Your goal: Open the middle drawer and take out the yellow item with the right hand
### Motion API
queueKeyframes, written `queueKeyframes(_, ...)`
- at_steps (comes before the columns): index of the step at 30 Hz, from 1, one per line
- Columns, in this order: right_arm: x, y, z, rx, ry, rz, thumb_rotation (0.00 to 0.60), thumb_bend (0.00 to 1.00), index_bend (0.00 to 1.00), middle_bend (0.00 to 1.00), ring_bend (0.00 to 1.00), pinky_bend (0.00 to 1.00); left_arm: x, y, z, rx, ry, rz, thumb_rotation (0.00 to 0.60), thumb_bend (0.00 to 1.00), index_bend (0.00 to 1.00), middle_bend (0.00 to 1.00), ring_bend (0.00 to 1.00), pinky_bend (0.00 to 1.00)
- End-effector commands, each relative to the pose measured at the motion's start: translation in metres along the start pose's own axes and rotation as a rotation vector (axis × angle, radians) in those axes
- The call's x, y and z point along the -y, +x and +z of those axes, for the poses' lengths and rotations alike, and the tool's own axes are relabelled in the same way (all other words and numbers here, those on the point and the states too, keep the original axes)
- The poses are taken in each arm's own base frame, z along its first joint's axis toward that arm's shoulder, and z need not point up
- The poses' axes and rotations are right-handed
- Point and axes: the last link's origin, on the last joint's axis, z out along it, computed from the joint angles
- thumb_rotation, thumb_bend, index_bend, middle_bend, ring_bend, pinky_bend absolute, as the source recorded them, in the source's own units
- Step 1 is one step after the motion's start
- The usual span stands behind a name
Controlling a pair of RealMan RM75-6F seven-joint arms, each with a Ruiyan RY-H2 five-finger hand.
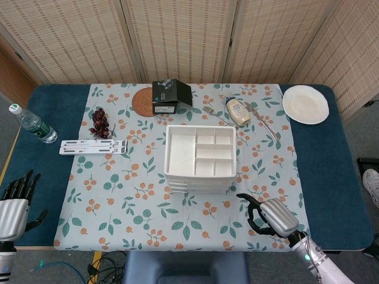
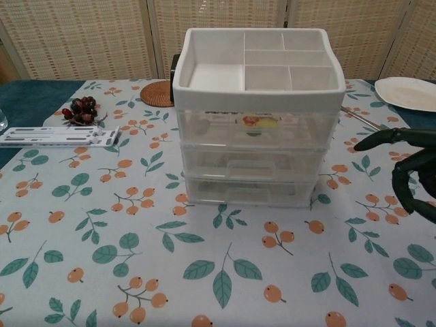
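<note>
At 5 o'clock of the drawer unit (image 1: 200, 158), our right hand (image 1: 269, 217) hovers released, fingers partly curled, holding nothing.

We see the middle drawer (image 2: 251, 163) closed, its handle (image 2: 251, 165) facing us; a yellow item (image 2: 263, 122) shows only behind the top drawer's clear front, so we cannot confirm the middle drawer's contents. Our left hand (image 1: 14, 205) idles empty at 8 o'clock off the worktop (image 1: 331, 171). Risk: the light unit may slide or tip if we pull without bracing, and fingers may catch the wrong handle.
</note>
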Motion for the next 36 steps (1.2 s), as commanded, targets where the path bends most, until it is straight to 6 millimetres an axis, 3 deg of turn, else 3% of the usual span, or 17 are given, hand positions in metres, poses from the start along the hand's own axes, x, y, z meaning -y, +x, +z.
queueKeyframes(1, 0.012, -0.020, 0.021, 0.118, 0.040, 0.194, 0.600, 0.50, 0.01, 0.74, 0.92, 0.98, 0.000, -0.001, 0.000, 0.004, -0.001, 0.002, 0.600, 0.26, 0.00, 0.00, 0.09, 0.11)
queueKeyframes(16, 0.030, -0.048, 0.077, 0.243, 0.099, 0.620, 0.600, 0.55, 0.00, 0.79, 0.97, 1.00, -0.001, 0.000, 0.004, 0.011, -0.006, 0.007, 0.600, 0.26, 0.00, 0.00, 0.09, 0.11)
queueKeyframes(28, 0.037, -0.054, 0.110, 0.217, 0.134, 0.731, 0.600, 0.56, 0.00, 0.80, 0.99, 1.00, 0.000, 0.000, 0.005, 0.018, -0.005, 0.014, 0.600, 0.26, 0.00, 0.00, 0.09, 0.11)
queueKeyframes(36, 0.039, -0.057, 0.118, 0.206, 0.142, 0.755, 0.600, 0.56, 0.00, 0.80, 0.99, 1.00, 0.001, -0.001, 0.005, 0.024, 0.001, 0.017, 0.600, 0.26, 0.00, 0.00, 0.09, 0.11)
